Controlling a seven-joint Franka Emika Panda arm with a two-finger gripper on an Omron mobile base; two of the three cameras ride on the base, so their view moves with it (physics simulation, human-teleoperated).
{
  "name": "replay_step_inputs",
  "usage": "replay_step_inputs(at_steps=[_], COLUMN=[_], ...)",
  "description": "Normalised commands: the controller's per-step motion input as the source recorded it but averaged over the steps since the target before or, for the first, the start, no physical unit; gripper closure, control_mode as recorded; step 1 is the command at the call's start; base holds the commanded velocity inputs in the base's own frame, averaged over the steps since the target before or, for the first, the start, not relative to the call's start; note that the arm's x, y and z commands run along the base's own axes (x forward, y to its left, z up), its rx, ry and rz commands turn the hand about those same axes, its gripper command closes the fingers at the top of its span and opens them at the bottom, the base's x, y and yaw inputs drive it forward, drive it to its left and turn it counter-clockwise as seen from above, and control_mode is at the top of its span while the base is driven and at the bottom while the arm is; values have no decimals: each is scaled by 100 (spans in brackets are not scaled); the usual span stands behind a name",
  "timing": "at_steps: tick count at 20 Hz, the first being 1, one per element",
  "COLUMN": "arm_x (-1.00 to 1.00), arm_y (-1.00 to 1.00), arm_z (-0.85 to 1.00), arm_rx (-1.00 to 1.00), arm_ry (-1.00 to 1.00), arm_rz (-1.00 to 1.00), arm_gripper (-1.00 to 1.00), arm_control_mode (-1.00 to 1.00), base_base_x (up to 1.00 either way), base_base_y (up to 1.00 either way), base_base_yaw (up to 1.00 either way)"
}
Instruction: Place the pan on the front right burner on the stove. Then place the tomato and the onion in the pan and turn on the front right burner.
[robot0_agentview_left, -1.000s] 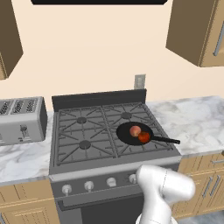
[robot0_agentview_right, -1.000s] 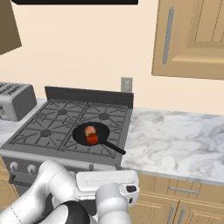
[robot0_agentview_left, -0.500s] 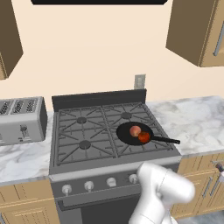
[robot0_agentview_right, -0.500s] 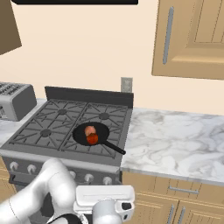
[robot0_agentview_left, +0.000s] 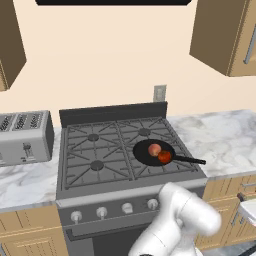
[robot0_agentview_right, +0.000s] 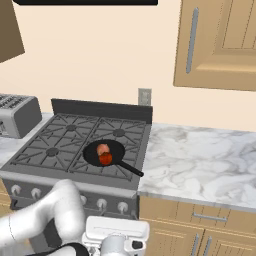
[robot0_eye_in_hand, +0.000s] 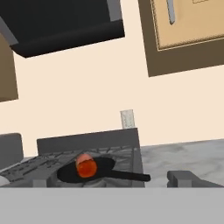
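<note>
The black pan (robot0_agentview_left: 143, 153) (robot0_agentview_right: 90, 153) sits on the stove (robot0_agentview_left: 95, 150) over its front right burner, which it hides, with the handle (robot0_agentview_left: 190, 160) pointing right. Inside lie the red tomato (robot0_agentview_left: 164, 157) (robot0_agentview_right: 105, 159) and, just behind it, the pale pinkish onion (robot0_agentview_left: 154, 149) (robot0_agentview_right: 102, 149). My gripper (robot0_eye_in_hand: 113, 181) is open and empty, low in front of the stove's right end. It looks level across the cooktop at the pan (robot0_eye_in_hand: 65, 174), the tomato (robot0_eye_in_hand: 86, 169) and the onion (robot0_eye_in_hand: 82, 158). My white hand (robot0_agentview_right: 117, 234) hangs below the counter edge.
A row of silver knobs (robot0_agentview_left: 152, 203) (robot0_agentview_right: 102, 203) runs along the stove front, just above my arm (robot0_agentview_left: 185, 220). A toaster (robot0_agentview_left: 25, 136) stands on the left counter. Marble counter (robot0_agentview_right: 200, 165) stretches right of the stove. Wooden drawers (robot0_agentview_right: 200, 220) sit beneath it.
My hand has dropped lower and shifted left in front of the stove. The pan, tomato and onion have stayed put, and the jaws have stayed wide.
</note>
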Motion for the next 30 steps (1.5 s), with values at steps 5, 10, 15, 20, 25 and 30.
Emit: replay_step_inputs(at_steps=[5, 10, 15, 20, 25, 30], arm_x=[31, 28, 18, 35, 28, 26], arm_y=[9, 20, 16, 2, 0, -4], arm_z=[-22, -44, -48, -28, -46, -59], arm_rx=[0, 0, 0, 0, 0, 0], arm_ry=[-1, -8, -10, -5, -6, -5], arm_rz=[-9, -10, -11, -5, -2, 0], arm_gripper=[-100, -100, -100, -100, -100, -100], arm_control_mode=[-100, -100, -100, -100, -100, -100], base_base_x=[0, 0, 0, 0, 0, 0], base_base_y=[0, 0, 0, 0, 0, 0], base_base_yaw=[0, 0, 0, 0, 0, 0])
